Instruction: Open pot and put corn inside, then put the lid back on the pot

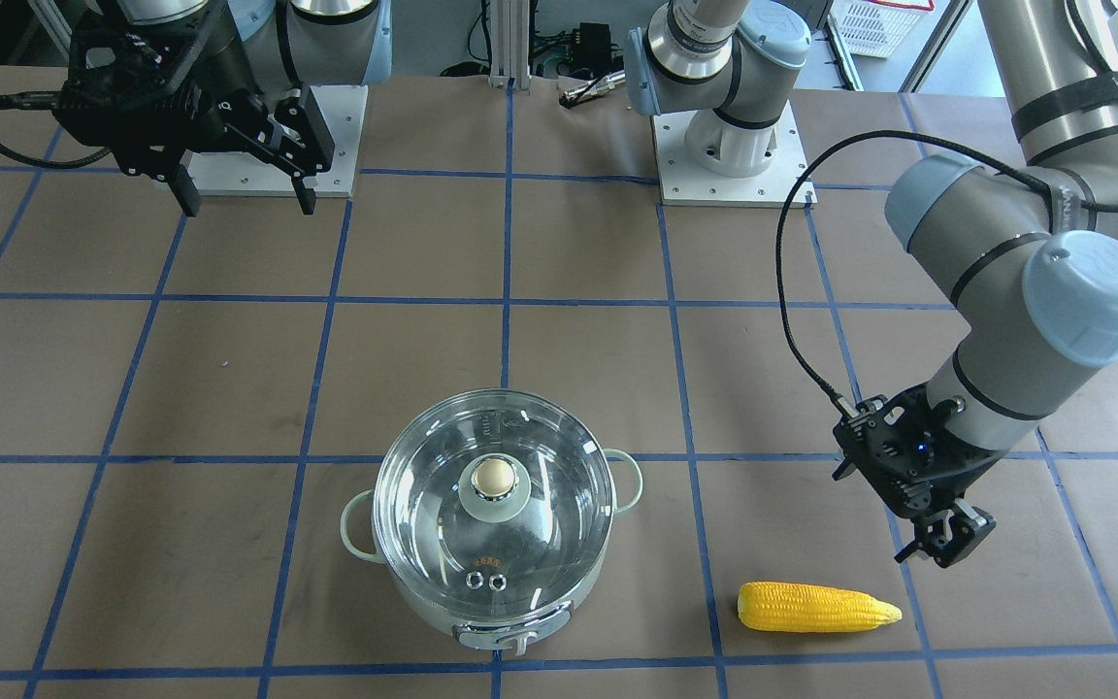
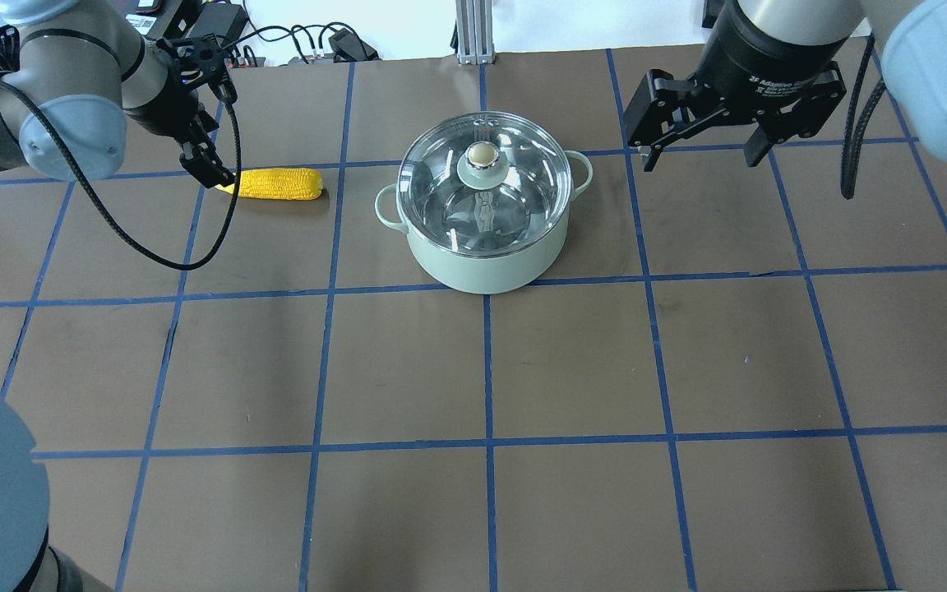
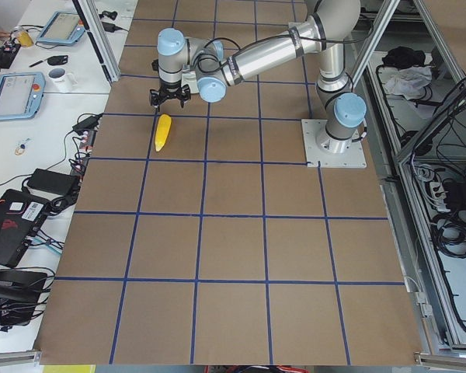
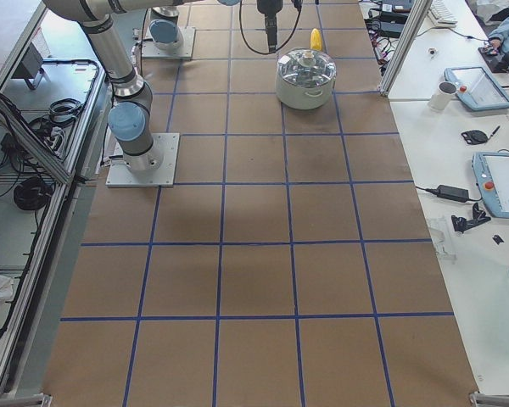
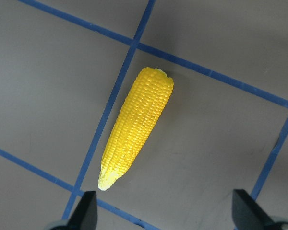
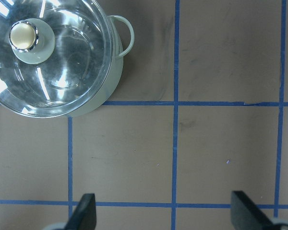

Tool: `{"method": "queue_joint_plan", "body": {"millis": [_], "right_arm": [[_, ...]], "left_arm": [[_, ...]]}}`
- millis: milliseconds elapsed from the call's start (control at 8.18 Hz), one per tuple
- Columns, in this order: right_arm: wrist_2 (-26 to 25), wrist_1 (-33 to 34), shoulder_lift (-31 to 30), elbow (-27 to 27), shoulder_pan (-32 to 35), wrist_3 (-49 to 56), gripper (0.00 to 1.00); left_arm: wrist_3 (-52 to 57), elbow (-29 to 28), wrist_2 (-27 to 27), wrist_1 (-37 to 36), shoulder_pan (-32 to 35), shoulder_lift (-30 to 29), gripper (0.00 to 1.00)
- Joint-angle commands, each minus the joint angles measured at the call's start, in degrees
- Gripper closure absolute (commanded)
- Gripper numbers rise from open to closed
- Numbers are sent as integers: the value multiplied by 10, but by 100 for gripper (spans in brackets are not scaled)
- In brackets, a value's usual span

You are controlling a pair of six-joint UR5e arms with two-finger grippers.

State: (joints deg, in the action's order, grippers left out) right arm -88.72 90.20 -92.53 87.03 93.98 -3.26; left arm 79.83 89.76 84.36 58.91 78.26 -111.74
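In the front view, the pot (image 1: 357, 529) stands on the counter (image 1: 229, 388) with the lid (image 1: 423, 505) on it, so it is not yet opened. The corn (image 1: 816, 608) lies beside the pot but apart from it. The left hand (image 1: 947, 539) hangs high above its pointed end. The right hand (image 1: 248, 206) is raised, well apart from the pot, its fingers spread.

In the overhead view, the right hand (image 2: 699, 156) is beside the pot (image 2: 482, 267), not over the knob (image 2: 482, 153).

The side views show nothing sure about the hands.

The left wrist view has the corn (image 5: 137, 127) ahead of the fingertips (image 5: 86, 211), which are wide apart and hold nothing.

The right wrist view has the lid (image 6: 62, 62) in the upper corner. The fingertips (image 6: 245, 211) are wide apart and empty.

I judge that the lid must come off first. The right hand should move until the knob sits centred between its fingers, then go down, close under the round top and lift straight up. The left hand should centre over the middle of the corn, with its fingers across it.
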Motion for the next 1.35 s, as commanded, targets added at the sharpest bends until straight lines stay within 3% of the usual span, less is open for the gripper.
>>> {"method": "queue_joint_plan", "body": {"millis": [0, 245, 612, 856, 1223], "right_arm": [[0, -1, 46, -57, 1, -20, 0], [13, 4, 102, -110, 22, -78, 0], [-10, 148, 211, -114, 102, -194, 0], [-24, 197, 263, -111, 144, -245, 2], [-24, 256, 309, -107, 149, -253, 2]], "left_arm": [[37, 0, -44, -19, -3, -40, 0], [93, -1, -59, -55, -5, -74, 0], [117, -6, -59, -113, -6, -111, 0], [120, -26, -60, -115, -5, -131, 0], [120, -35, -59, -115, -6, -147, 0]]}}
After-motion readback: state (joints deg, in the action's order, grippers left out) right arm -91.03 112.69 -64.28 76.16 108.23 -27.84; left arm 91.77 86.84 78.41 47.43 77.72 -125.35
